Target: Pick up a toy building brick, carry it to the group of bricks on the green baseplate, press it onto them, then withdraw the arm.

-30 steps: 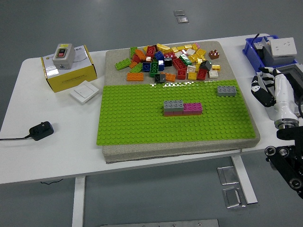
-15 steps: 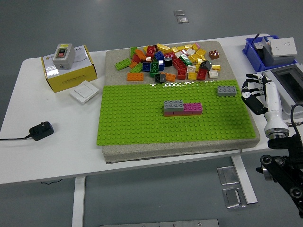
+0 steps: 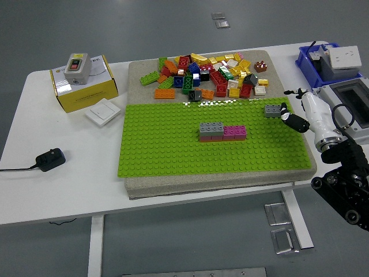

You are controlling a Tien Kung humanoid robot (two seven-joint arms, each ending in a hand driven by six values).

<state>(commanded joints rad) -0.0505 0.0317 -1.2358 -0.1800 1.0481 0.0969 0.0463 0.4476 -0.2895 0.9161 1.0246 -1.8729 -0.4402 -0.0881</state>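
Grey brick (image 3: 275, 111) lies alone near the right edge of the green baseplate (image 3: 167, 150), well right of the grey-and-pink group of bricks (image 3: 222, 131). Just beside it, the right hand (image 3: 297, 112) reaches in, fingers (image 3: 286, 113) loosely spread, gripping nothing.

One green baseplate (image 3: 173, 150), one lone grey brick (image 3: 273, 111), one yellow box (image 3: 85, 85), one blue bin (image 3: 309, 62).

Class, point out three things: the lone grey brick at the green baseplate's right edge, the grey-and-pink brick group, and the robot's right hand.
lone grey brick (image 3: 274, 111), head view, studded top.
grey-and-pink brick group (image 3: 222, 131), head view, the middle.
right hand (image 3: 297, 113), head view, middle of hand.
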